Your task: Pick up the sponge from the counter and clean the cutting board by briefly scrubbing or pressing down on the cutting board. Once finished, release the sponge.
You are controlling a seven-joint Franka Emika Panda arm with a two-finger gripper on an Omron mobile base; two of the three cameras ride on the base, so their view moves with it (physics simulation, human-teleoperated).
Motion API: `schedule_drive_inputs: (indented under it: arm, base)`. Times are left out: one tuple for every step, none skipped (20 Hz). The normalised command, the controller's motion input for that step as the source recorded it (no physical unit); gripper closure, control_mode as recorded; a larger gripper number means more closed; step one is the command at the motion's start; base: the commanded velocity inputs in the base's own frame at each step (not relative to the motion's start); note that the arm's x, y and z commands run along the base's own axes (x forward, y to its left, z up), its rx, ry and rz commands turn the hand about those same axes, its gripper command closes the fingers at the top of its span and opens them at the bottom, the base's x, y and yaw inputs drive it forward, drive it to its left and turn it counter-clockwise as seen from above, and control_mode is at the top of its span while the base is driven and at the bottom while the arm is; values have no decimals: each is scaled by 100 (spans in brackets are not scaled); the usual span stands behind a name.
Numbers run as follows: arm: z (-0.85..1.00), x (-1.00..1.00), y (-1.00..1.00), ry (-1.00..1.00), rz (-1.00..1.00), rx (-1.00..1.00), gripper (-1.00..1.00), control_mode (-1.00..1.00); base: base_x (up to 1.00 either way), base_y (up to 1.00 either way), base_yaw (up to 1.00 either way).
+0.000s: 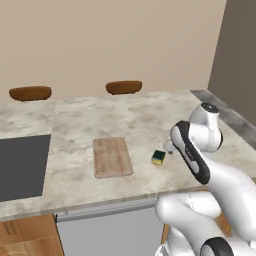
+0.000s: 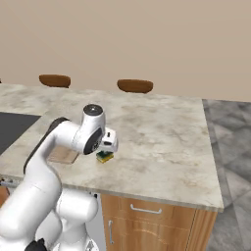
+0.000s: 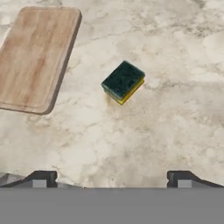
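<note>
The sponge (image 3: pixel 123 82), a dark green top over a yellow base, lies on the marbled counter (image 3: pixel 175 109) just right of the cutting board (image 3: pixel 35 57). In the left base view the sponge (image 1: pixel 158 157) sits a short way right of the light-brown board (image 1: pixel 112 157), near the counter's front edge. My gripper (image 3: pixel 111 179) hangs above the counter, open, its fingertips (image 3: pixel 41 177) wide apart with nothing between them; the sponge is ahead of them, untouched. In the right base view the sponge (image 2: pixel 104 157) peeks out below my hand, and my arm hides most of the board (image 2: pixel 63 156).
A dark grey cooktop (image 1: pixel 22 165) is set into the counter at the left. Two brown stool tops (image 1: pixel 30 93) (image 1: pixel 124 87) stand behind the far edge. The counter (image 2: pixel 162 132) stretches on to the right above wooden drawers (image 2: pixel 147 211).
</note>
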Motion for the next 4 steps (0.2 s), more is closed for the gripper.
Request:
schedule_drive_inputs:
  arm:
    - [0,-100,0,-29,23,-11,-100,-100]
    - [0,-100,0,-26,21,-9,-100,-100]
    - [0,-100,0,-21,17,-8,-100,-100]
    - [0,-100,0,-16,11,-6,-100,-100]
  base:
    - [0,0,0]
    - [0,0,0]
    - [0,0,0]
    - [0,0,0]
